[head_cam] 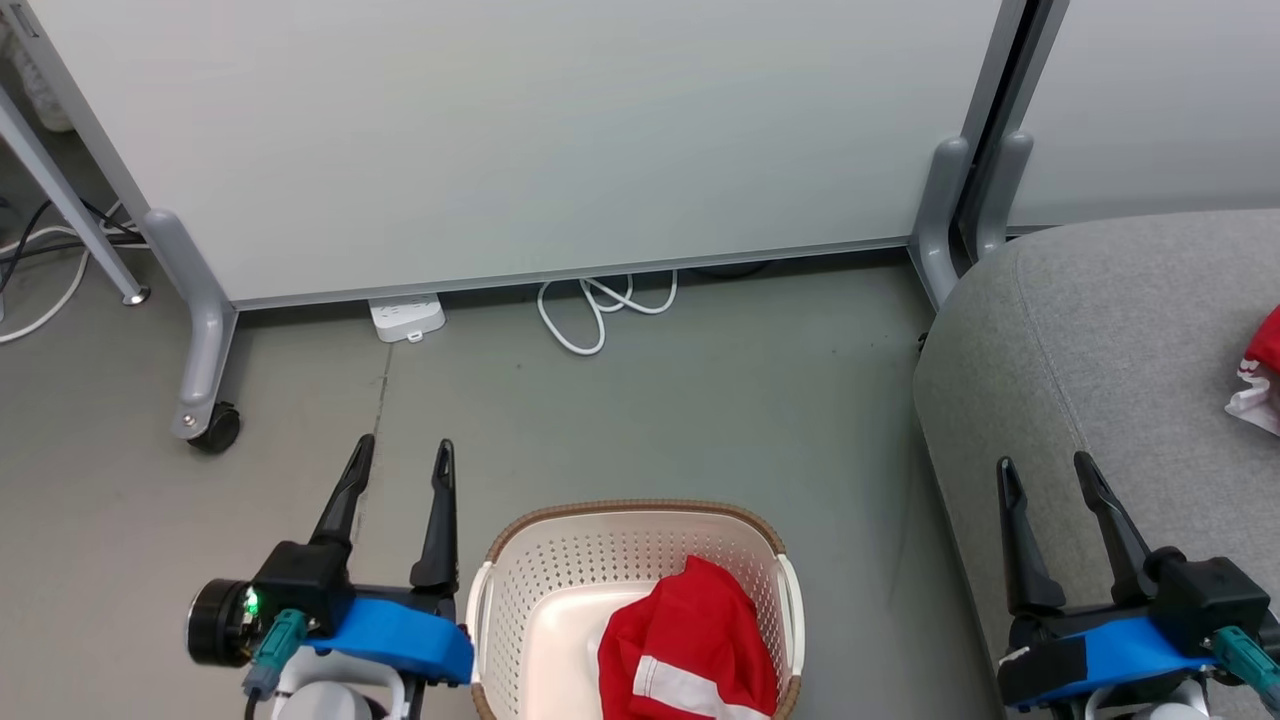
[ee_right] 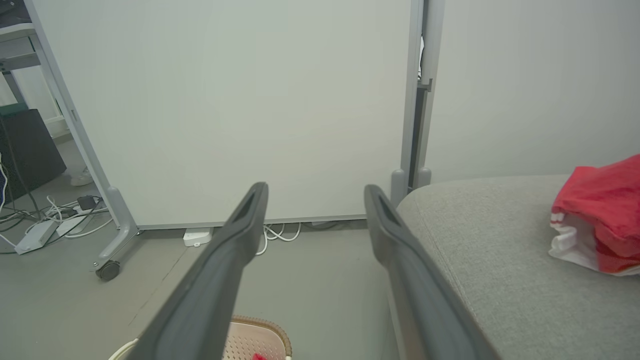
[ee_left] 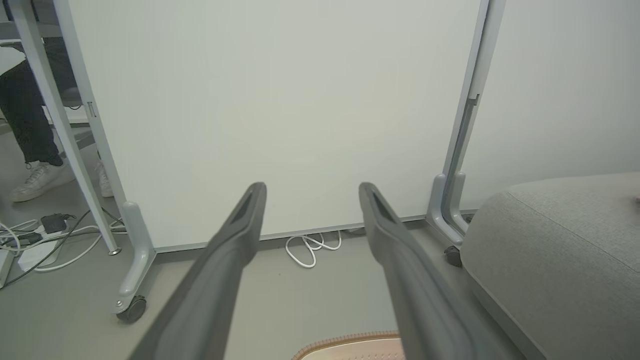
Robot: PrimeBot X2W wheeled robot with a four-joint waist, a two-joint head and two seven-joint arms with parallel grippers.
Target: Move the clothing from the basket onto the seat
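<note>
**Risk:** the red garment (head_cam: 690, 640) lies bunched toward the right side of the basket (head_cam: 630, 508). A shallow pinch might catch a single fold, then drag the light basket or spill cloth onto the floor.

**Basket:** one white-striped red garment.

**Sofa** (head_cam: 1100, 330): second red garment (head_cam: 1262, 370), far right.

**Left end effector** (head_cam: 405, 443): released, empty, just beside the basket.

**Right end effector** (head_cam: 1045, 462): released, empty, at the sofa's edge.

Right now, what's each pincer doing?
Left pincer: open, holding nothing.
Right pincer: open, holding nothing.
</note>
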